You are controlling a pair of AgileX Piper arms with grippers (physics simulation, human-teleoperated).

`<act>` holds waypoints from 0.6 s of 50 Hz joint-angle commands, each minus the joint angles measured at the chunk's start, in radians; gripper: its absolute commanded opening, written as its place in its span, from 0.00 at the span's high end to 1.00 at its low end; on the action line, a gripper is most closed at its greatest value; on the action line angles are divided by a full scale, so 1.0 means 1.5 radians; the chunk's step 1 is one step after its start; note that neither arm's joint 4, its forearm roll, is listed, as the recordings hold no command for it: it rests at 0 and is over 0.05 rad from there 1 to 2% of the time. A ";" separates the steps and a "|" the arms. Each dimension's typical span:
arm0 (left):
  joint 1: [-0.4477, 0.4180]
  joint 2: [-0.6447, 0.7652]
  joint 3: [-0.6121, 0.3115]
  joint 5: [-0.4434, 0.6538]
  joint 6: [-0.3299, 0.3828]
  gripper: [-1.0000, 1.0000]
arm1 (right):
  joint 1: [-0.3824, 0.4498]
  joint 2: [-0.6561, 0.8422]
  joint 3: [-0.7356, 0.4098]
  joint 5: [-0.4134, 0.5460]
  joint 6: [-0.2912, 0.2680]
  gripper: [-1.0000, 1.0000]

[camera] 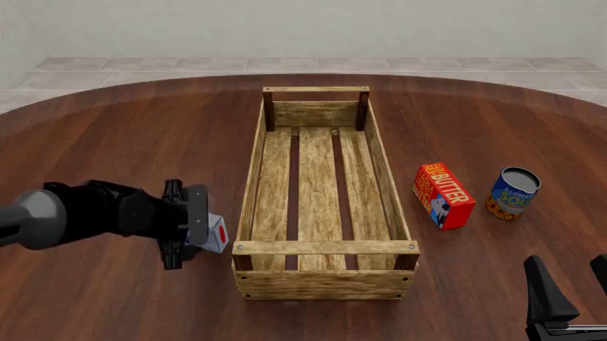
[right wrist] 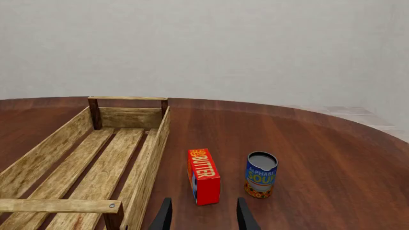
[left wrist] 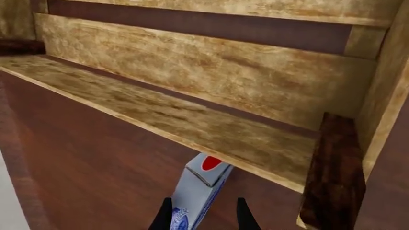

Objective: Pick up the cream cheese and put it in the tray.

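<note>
The cream cheese [camera: 217,235], a small white and light-blue box with a red dot on its end, is not held in my left gripper [camera: 197,229], which is open around it. It sits just outside the left wall of the tray [camera: 249,186], near the tray's front left corner. In the left wrist view the cream cheese [left wrist: 203,187] sticks out between the dark fingertips [left wrist: 246,218], pointing at the tray's side slat [left wrist: 191,120]. My right gripper [camera: 572,283] stands open at the front right with nothing in it; the right wrist view shows its fingers [right wrist: 164,216] spread apart.
A red-orange butter box [camera: 443,195] and a blue and orange can [camera: 513,193] stand right of the tray. Both also show in the right wrist view, the butter box [right wrist: 204,182] and the can [right wrist: 261,175], beside the tray's right wall [right wrist: 148,163].
</note>
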 commanded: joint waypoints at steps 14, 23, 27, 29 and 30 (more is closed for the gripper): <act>0.022 0.010 -0.033 -0.009 -0.008 0.00 | 0.000 0.000 0.000 0.000 0.000 0.00; 0.023 0.023 -0.029 -0.022 -0.011 0.00 | 0.000 0.000 0.000 0.000 0.000 0.00; 0.022 0.028 -0.030 -0.025 -0.014 0.00 | 0.000 0.000 0.000 0.000 0.000 0.00; 0.019 0.028 -0.027 -0.024 -0.016 0.00 | 0.000 0.000 0.000 0.000 0.000 0.00; 0.019 0.031 -0.030 -0.022 -0.020 0.00 | 0.000 0.000 0.000 0.000 0.000 0.00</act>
